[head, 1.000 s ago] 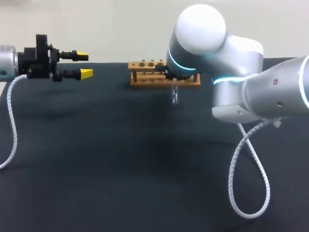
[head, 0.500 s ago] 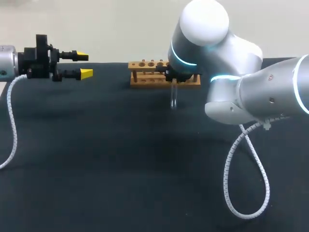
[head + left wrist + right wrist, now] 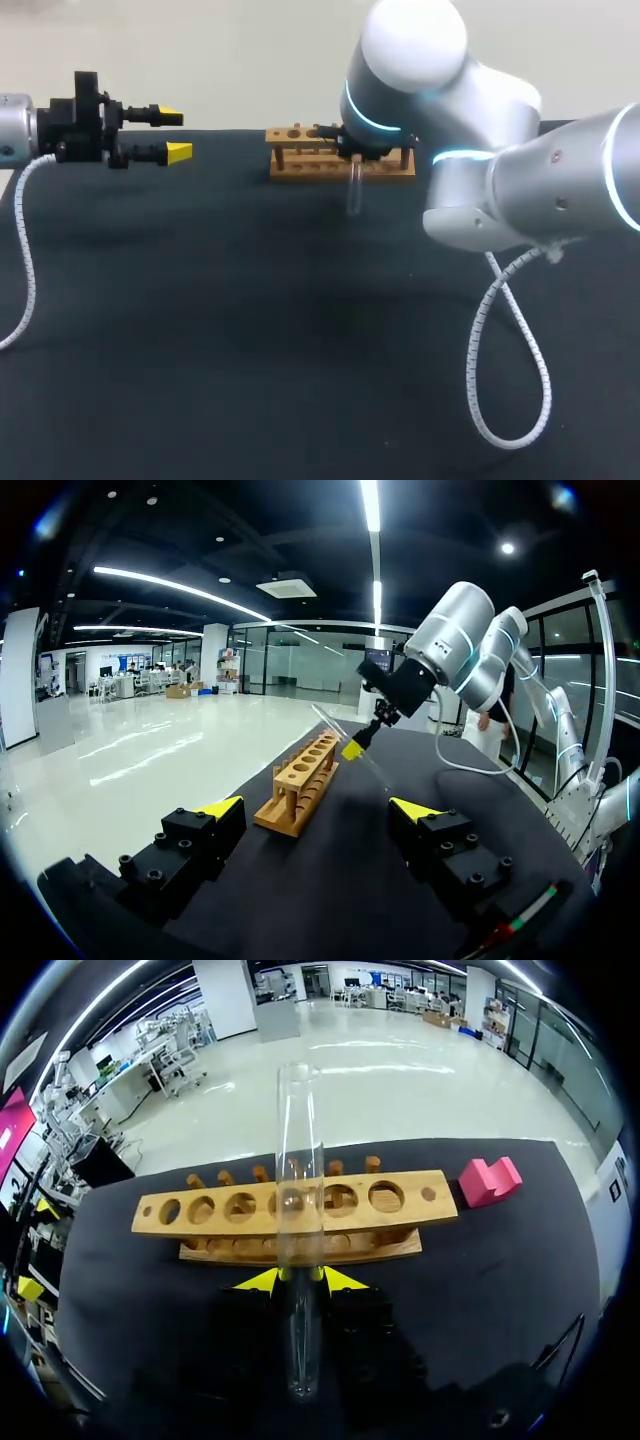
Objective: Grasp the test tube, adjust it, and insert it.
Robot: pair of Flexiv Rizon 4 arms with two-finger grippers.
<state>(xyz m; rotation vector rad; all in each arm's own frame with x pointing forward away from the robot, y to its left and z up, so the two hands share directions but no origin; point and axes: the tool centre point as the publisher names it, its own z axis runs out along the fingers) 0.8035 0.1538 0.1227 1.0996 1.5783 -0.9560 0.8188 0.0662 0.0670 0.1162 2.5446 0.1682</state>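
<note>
Leftward nudge: right tool (image 3: 300,1278) has carried the test tube (image 3: 353,195) slightly along the rack (image 3: 300,150).
Left tool (image 3: 172,135) stays spread at the desk's (image 3: 200,330) far left; right tool pinches the tube roughly upright, just before the rack.

The test tube (image 3: 299,1160) is clear and glossy — glass, by its look. The rack (image 3: 355,1247) is pale wood, smooth and matt. The desk (image 3: 250,330) has a black, matt, cloth-like top. The right arm (image 3: 560,190) wears a smooth, glossy silver-white shell — the left claw (image 3: 172,134) looks matt black plastic.
</note>
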